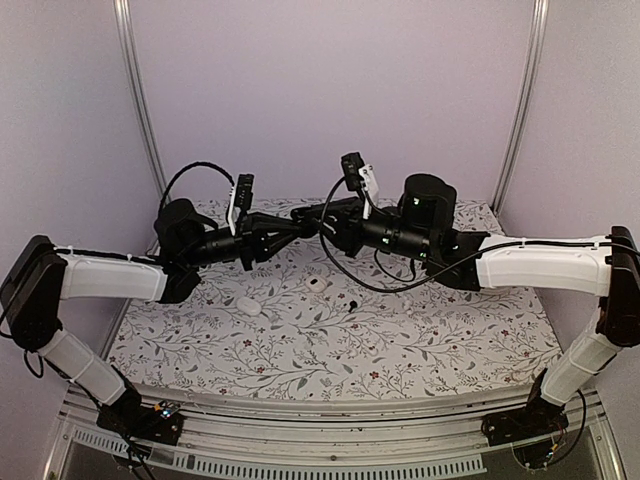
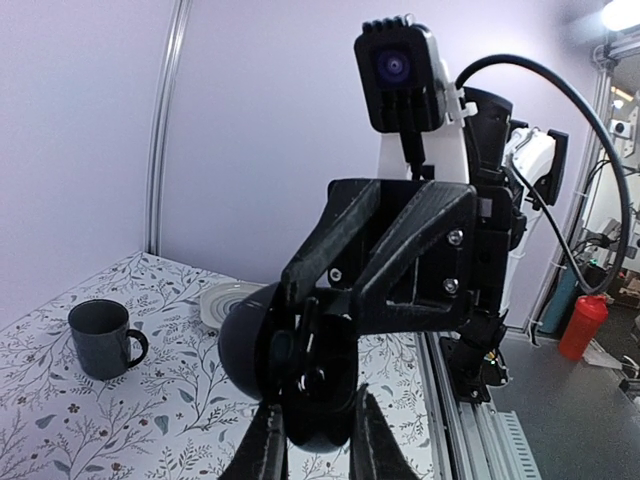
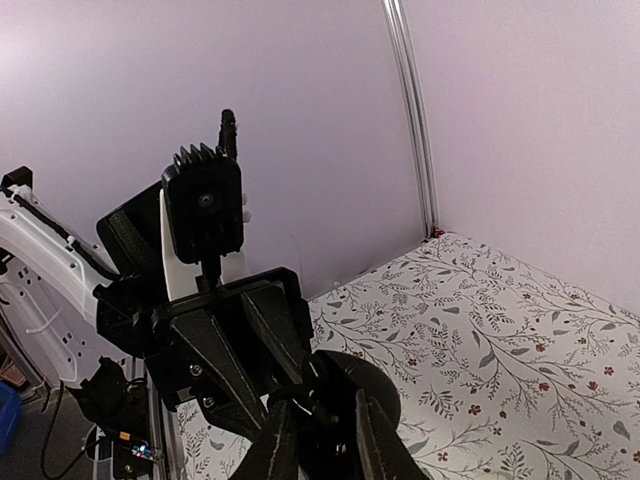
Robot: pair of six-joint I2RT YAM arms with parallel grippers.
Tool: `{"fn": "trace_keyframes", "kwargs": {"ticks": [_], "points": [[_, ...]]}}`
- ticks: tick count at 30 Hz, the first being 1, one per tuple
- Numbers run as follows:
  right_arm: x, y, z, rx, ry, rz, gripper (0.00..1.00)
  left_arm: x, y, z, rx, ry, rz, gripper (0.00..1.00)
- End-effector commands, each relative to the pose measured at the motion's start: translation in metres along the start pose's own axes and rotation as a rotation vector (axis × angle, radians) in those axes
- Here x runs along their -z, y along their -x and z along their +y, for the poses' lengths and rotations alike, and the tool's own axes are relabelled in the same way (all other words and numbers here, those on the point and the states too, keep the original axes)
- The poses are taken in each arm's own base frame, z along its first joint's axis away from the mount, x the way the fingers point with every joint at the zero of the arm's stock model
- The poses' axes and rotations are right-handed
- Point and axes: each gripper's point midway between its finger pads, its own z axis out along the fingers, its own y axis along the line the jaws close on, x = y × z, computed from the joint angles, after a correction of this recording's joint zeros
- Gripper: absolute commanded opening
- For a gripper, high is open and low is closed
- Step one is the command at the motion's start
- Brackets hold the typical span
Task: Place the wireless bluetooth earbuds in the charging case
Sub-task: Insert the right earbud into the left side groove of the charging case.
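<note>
Your two arms meet nose to nose above the far middle of the bench (image 1: 450, 350), so the top view shows only a knot of black parts there. From its own wrist camera, your left end effector (image 2: 318, 442) is clamped narrow on the charging case (image 2: 245, 345). This is a glossy black rounded body that rises between the two fingers, and its lower end shows just above the bottom of that view. Your right end effector (image 3: 322, 440) is pressed up against the case from the other side. Its fingers stand a narrow gap apart, but everything between them is black on black, so you cannot tell whether anything is pinched there. You also cannot make out whether the case is open, or whether an earbud sits inside it. One small dark nub that looks like an earbud (image 1: 352, 303) lies loose near the middle of the bench, well apart from the case; the second earbud is nowhere you can pick out. A small white piece with a dark spot (image 1: 317, 284) lies just beyond the nub and to its left, and a white oval object (image 1: 249, 306) lies farther left. A dark mug (image 2: 103, 338) and a pale plate (image 2: 222, 300) stand toward the far edge, the plate partly hidden behind the case.
</note>
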Motion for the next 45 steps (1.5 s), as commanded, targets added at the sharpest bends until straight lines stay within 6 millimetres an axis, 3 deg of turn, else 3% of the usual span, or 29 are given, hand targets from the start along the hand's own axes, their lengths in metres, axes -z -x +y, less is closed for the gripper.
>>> {"fn": "trace_keyframes", "kwargs": {"ticks": [1, 10, 18, 20, 24, 28, 35, 41, 45], "points": [[-0.006, -0.023, -0.004, -0.009, -0.017, 0.079, 0.24, 0.003, 0.027, -0.011, -0.087, -0.021, -0.073, 0.0], [-0.009, -0.025, -0.007, -0.014, -0.03, 0.088, 0.24, 0.002, 0.025, -0.007, -0.092, -0.006, -0.058, 0.0], [-0.006, -0.018, -0.01, -0.045, -0.064, 0.106, 0.26, 0.002, 0.001, 0.015, -0.124, 0.1, 0.04, 0.0], [-0.005, -0.004, -0.009, -0.054, -0.068, 0.095, 0.27, 0.003, -0.006, 0.019, -0.13, 0.115, 0.063, 0.0], [0.002, 0.001, -0.019, -0.097, -0.108, 0.111, 0.27, 0.003, -0.014, 0.024, -0.136, 0.133, 0.092, 0.0], [0.006, 0.0, -0.025, -0.119, -0.146, 0.148, 0.27, 0.003, -0.017, 0.025, -0.139, 0.137, 0.1, 0.0], [0.01, -0.001, -0.013, -0.144, -0.098, 0.235, 0.25, 0.003, -0.022, 0.027, -0.149, 0.148, 0.123, 0.0], [0.018, 0.005, -0.027, -0.206, -0.126, 0.26, 0.23, 0.004, -0.022, 0.023, -0.182, 0.143, 0.129, 0.0], [0.016, 0.005, -0.025, -0.227, -0.118, 0.288, 0.2, 0.004, -0.023, 0.023, -0.202, 0.151, 0.134, 0.0]]}}
